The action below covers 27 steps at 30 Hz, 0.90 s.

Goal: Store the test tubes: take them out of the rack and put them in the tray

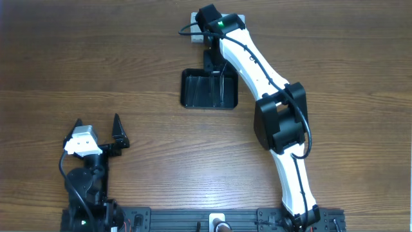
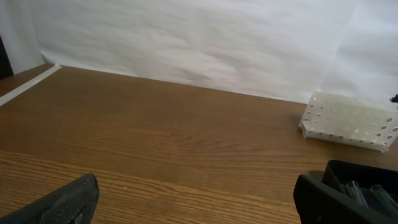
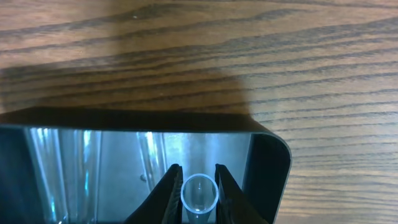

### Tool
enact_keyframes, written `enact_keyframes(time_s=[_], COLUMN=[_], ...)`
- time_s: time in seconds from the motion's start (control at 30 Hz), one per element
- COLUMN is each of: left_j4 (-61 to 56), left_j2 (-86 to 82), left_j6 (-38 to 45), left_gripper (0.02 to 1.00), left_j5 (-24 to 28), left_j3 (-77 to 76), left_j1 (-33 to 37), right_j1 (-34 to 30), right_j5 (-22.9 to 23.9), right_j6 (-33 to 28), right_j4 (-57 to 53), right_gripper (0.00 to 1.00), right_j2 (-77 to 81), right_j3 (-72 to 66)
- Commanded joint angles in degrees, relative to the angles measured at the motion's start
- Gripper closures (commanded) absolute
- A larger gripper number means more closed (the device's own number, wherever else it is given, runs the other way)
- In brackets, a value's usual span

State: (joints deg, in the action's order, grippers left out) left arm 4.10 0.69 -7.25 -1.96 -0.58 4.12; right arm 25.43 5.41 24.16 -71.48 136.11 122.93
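Found tube (image 3: 199,193) clamped between right gripper's (image 3: 198,170) narrowed fingers, mouth toward wrist, long axis pointing down into tray (image 3: 268,169) directly beneath, near one tray corner, rack (image 1: 196,36) beyond by desk's far edge; plain descent judged sufficient.

I've got the right arm reaching up to the far middle, its gripper (image 1: 211,64) over the far edge of the black tray (image 1: 193,90). Its wrist covers most of the pale rack (image 1: 195,37) just beyond. Left gripper (image 1: 98,127) sits near left over the wooden table (image 1: 96,51), fingers spread wide.
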Motion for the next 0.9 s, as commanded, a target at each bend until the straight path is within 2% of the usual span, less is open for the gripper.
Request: enact_keyframes(time_s=[0.03, 0.47, 0.53, 0.77, 0.9], left_j4=[0.0, 0.0, 0.0, 0.0, 0.0], left_j2=[-0.3, -0.3, -0.3, -0.3, -0.3], left_j6=[0.9, 0.9, 0.9, 0.9, 0.9], left_gripper=[0.023, 0.02, 0.023, 0.023, 0.023], left_j5=[-0.5, -0.5, -0.5, -0.5, -0.5], left_j3=[0.2, 0.2, 0.2, 0.2, 0.2], left_j1=[-0.3, -0.3, -0.3, -0.3, -0.3], right_j1=[-0.6, -0.6, -0.6, -0.6, -0.5], right_j5=[-0.2, -0.2, -0.2, -1.1, -3.2], right_j6=[0.7, 0.7, 0.7, 0.6, 0.6], right_j4=[0.3, 1.5, 1.4, 1.2, 0.7], right_gripper=[0.844, 0.831, 0.805, 0.566, 0.487], right_j2=[2.3, 4.4, 4.6, 4.6, 3.5], right_j3=[-0.1, -0.1, -0.1, -0.1, 0.0])
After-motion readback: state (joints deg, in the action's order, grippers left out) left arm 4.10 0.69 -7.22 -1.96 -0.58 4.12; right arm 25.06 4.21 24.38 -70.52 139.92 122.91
